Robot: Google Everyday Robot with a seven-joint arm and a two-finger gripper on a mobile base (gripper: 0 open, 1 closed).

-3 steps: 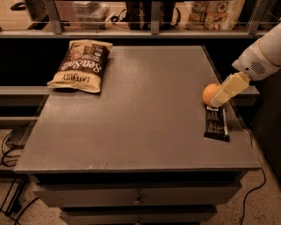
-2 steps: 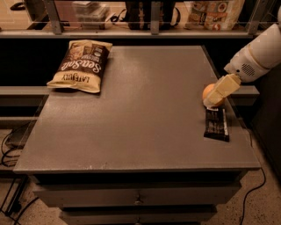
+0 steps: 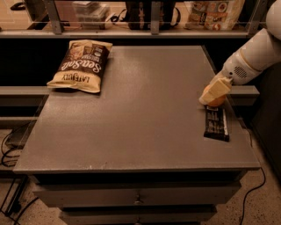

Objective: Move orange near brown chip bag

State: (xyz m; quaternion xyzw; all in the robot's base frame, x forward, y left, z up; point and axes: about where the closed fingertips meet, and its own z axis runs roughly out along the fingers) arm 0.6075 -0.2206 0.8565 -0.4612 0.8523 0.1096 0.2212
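Observation:
The orange (image 3: pixel 218 102) sits near the right edge of the grey table (image 3: pixel 145 114), mostly covered by my gripper; only its lower right part shows. My gripper (image 3: pixel 214 92), cream-coloured at the end of a white arm, comes in from the right and lies over the orange. The brown chip bag (image 3: pixel 81 65), dark brown with tan edges and white "Sea Salt" lettering, lies flat at the table's far left corner, far from the orange.
A flat black snack bar wrapper (image 3: pixel 216 123) lies just in front of the orange by the right edge. A shelf with bags and boxes (image 3: pixel 215 11) runs behind the table. Drawers sit below the front edge. Cables lie on the floor.
My gripper has shifted left over the orange, which showed to its left before and is now mostly covered. The chip bag and the wrapper have not moved.

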